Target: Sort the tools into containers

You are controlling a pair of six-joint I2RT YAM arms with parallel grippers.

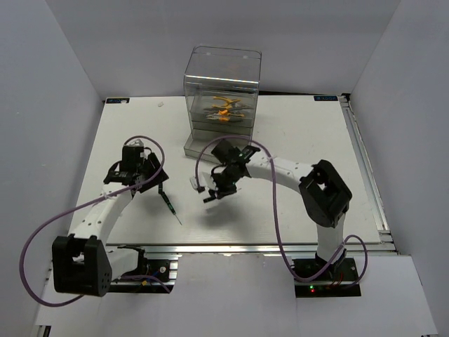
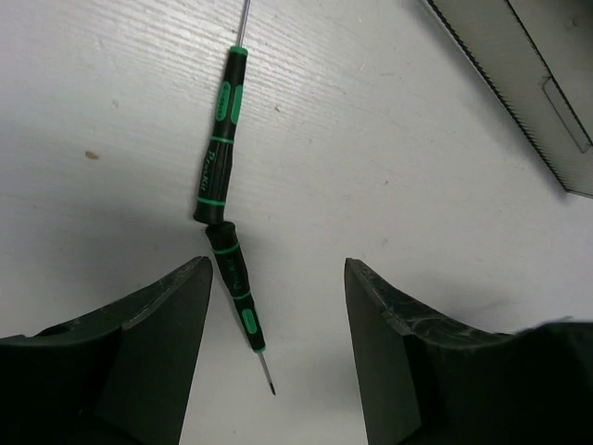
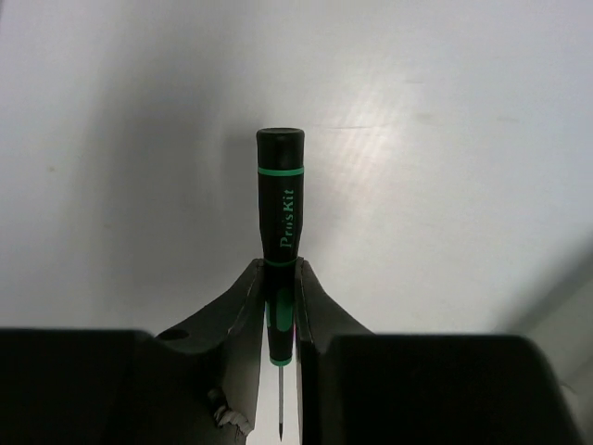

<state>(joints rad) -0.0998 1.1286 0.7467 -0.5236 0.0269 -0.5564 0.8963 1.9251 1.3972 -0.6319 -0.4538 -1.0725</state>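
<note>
A black-green screwdriver (image 3: 281, 199) is clamped by its handle in my right gripper (image 3: 280, 271), its thin tip pointing back toward the wrist, above the bare table. In the top view this right gripper (image 1: 214, 191) hangs in front of the clear smoky container box (image 1: 222, 70). Orange-handled pliers (image 1: 224, 109) lie inside one of its drawers. My left gripper (image 2: 276, 269) stands open over two more screwdrivers lying end to end: a longer one (image 2: 220, 139) and a shorter one (image 2: 236, 283), which lies close to the left finger.
The box's lowest drawer (image 1: 200, 149) sticks out toward the arms; its ribbed edge (image 2: 519, 83) shows at the upper right of the left wrist view. White walls enclose the table on three sides.
</note>
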